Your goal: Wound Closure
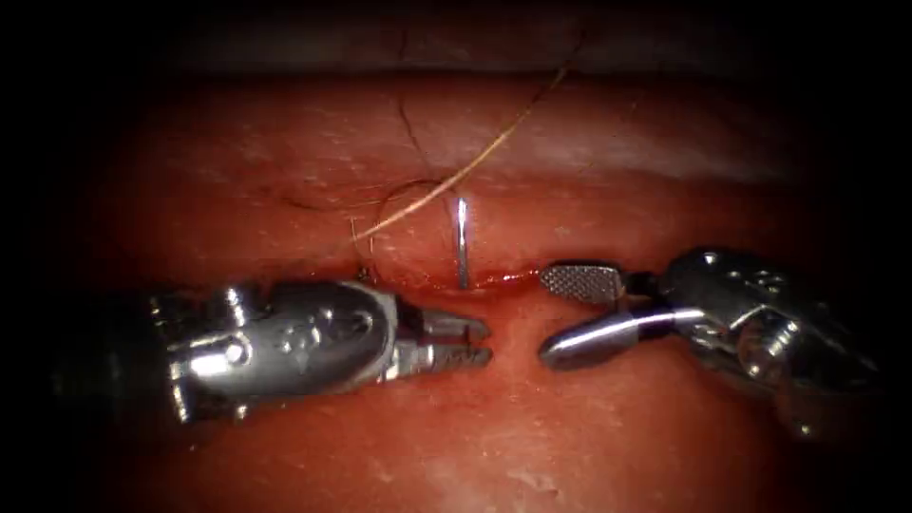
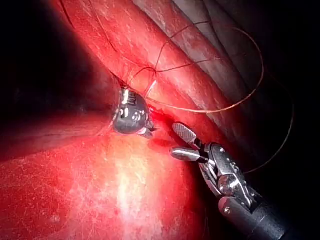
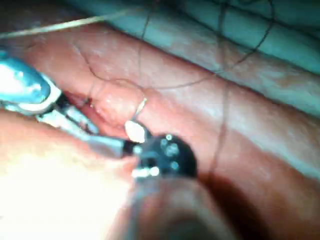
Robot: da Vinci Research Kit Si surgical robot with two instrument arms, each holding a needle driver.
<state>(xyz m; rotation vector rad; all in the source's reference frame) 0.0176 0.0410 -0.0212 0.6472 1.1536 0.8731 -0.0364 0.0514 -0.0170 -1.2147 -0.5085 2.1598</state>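
Both my pincers, left pincer [image 1: 480, 342] and right pincer [image 1: 560, 318], hover spread, holding nothing. Between them the needle [image 1: 461, 242] stands in the tissue [image 1: 532, 437] at the cut [image 1: 494, 280], thread [image 1: 475, 161] trailing; closure looks unfinished.

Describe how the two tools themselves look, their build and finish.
Both are shiny silver metal. The left tool has a rounded, polished wrist housing and short jaws with ridged inner faces. The right tool has longer, smooth, rounded jaws; one jaw's inner pad shows a fine cross-hatched grid. Behind its jointed metal wrist, the left wrist view shows a dark shaft.
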